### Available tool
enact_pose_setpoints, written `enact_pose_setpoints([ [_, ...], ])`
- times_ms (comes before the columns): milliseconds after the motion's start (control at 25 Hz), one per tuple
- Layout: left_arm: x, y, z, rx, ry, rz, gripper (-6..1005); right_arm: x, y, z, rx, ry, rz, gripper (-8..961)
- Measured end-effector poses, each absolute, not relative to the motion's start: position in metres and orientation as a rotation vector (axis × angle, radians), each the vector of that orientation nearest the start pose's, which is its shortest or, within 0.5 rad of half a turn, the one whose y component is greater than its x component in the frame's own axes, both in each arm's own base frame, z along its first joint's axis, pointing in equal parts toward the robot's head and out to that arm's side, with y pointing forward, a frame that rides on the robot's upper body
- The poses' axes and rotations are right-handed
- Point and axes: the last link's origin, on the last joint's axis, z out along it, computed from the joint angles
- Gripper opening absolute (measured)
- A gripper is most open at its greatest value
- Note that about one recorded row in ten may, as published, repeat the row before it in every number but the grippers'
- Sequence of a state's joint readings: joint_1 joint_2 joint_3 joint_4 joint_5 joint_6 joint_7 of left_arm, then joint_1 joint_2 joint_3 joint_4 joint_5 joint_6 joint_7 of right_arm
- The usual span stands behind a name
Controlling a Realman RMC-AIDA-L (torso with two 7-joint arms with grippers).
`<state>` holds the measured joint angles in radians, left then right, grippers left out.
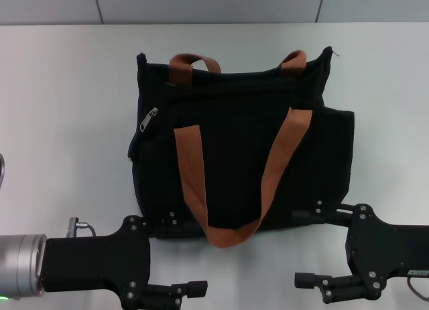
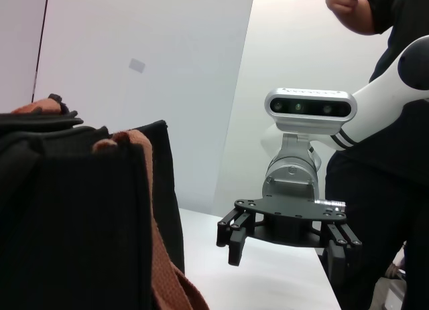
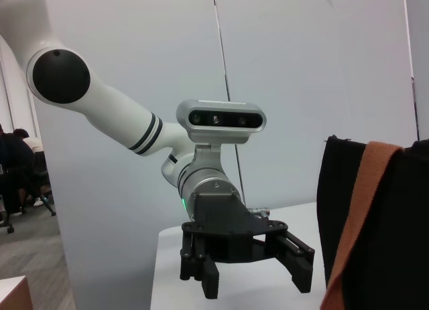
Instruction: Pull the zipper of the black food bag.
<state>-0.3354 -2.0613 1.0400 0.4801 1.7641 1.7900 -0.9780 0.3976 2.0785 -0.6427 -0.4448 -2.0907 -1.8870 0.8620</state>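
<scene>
The black food bag (image 1: pixel 241 156) stands upright on the white table (image 1: pixel 67 109), its two rust-orange straps (image 1: pixel 194 176) draped across it. The small silver zipper pull (image 1: pixel 149 118) sits at the bag's upper left, on a track running along the upper edge. My left gripper (image 1: pixel 199 258) is open at the bag's near-left corner, its upper finger close to the bag's near edge. My right gripper (image 1: pixel 297 248) is open at the near-right corner. The left wrist view shows the bag (image 2: pixel 67 223) and the open right gripper (image 2: pixel 285 263). The right wrist view shows the bag (image 3: pixel 395 256) and the open left gripper (image 3: pixel 258 286).
The white table stretches wide on both sides of the bag and behind it to a grey wall (image 1: pixel 201 5). A person in dark clothes (image 2: pixel 382 156) stands behind the right arm in the left wrist view.
</scene>
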Motion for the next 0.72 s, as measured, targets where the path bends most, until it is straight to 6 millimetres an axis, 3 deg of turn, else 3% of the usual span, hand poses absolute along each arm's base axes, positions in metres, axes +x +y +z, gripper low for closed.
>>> enact_pose_setpoints([
  [720,-0.2775,0.2236,-0.0387,-2.964,-0.33,-0.995,831,0.2829,0.2283,-0.0263,-2.912,0.228,1.004,837],
])
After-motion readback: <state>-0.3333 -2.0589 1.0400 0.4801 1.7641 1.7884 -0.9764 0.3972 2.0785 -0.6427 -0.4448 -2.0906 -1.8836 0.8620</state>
